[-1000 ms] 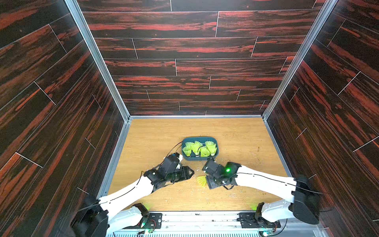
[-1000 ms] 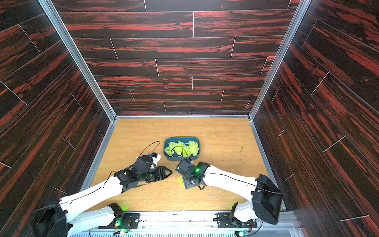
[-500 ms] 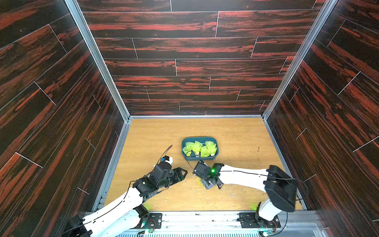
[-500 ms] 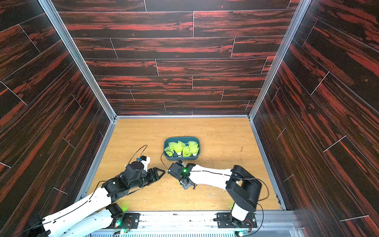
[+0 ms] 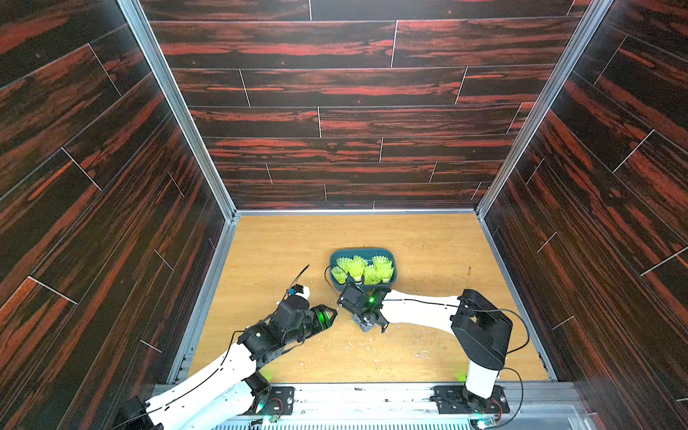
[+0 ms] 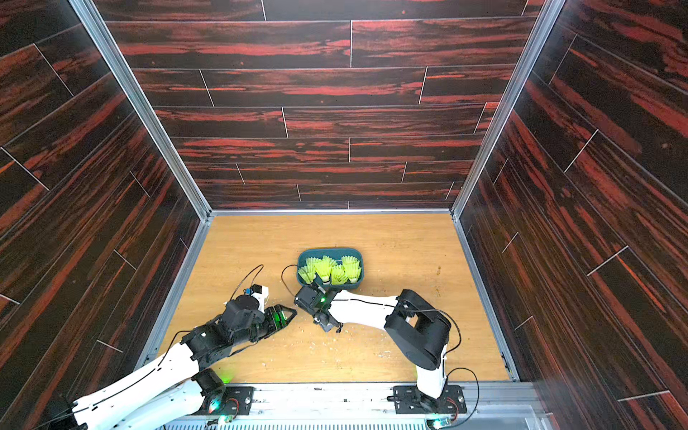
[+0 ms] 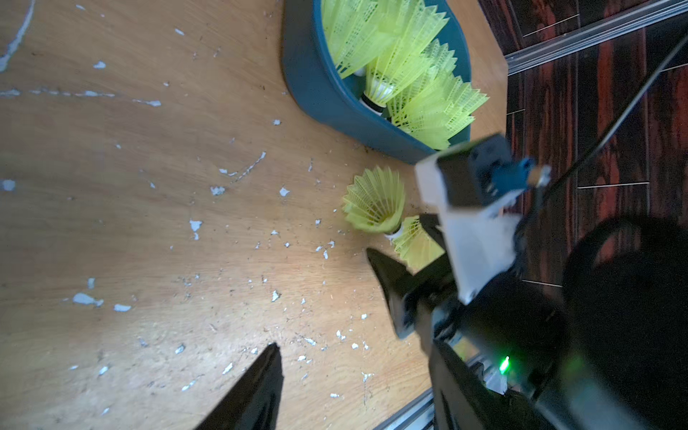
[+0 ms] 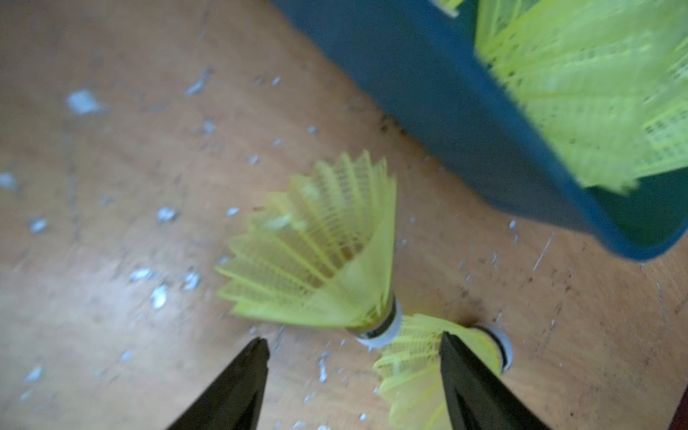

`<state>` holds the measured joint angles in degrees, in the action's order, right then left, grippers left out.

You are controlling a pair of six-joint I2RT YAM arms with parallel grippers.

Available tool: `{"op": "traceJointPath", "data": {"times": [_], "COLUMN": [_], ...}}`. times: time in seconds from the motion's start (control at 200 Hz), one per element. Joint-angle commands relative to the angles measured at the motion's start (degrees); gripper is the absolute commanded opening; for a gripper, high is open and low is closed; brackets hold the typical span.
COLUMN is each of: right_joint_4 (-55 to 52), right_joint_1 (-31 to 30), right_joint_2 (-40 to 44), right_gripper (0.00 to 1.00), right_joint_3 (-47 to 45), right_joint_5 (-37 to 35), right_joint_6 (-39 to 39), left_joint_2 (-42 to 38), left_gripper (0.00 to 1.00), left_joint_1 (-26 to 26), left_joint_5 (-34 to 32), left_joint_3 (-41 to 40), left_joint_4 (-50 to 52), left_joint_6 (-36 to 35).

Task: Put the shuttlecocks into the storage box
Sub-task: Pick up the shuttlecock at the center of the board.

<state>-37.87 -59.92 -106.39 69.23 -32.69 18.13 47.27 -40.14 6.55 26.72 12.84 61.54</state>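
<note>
On the wooden table [image 8: 111,223], two loose shuttlecocks are seen, one at frame centre, cork just ahead of the open, empty right gripper [image 8: 353,338], skirt pointing away.

Neon yellow-green on teal and tan

The shuttlecocks [image 7: 374,203] have neon yellow-green ribbed mesh skirts, white tips and a dark band; the storage box [image 7: 320,93] is plain teal-blue; the tabletop [image 5: 428,242] is tan wood grain flecked white; the walls [image 5: 335,85] are dark planks streaked red; the arms [image 5: 420,309] are white with black joints.
</note>
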Motion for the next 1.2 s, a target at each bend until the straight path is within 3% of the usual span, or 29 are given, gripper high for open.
{"op": "traceJointPath", "data": {"times": [0.0,0.496,0.827,1.197], "right_joint_4": [-0.1,1.2,2.2,2.4], "right_joint_1": [1.2,5.2,6.2,6.1], "right_joint_2": [-1.2,-3.1,-3.4,-3.0], "right_gripper": [0.74,0.57,0.49,0.48], "right_joint_3": [1.1,1.6,0.8,-0.4], "right_joint_5": [2.0,9.6,11.0,11.2], "right_joint_6": [-1.5,-0.7,-0.5,0.3], "left_joint_2": [0.7,4.6,7.1,12.0], "left_gripper": [0.67,0.67,0.67,0.67], "left_joint_1": [0.0,0.1,0.4,4.2], "left_joint_5": [-0.7,0.6,2.4,7.4], "left_joint_3": [-0.6,0.4,0.1,-6.7], "left_joint_4": [0.1,-2.8,-5.2,-18.8], "left_joint_6": [-0.3,-0.9,-0.7,7.2]}}
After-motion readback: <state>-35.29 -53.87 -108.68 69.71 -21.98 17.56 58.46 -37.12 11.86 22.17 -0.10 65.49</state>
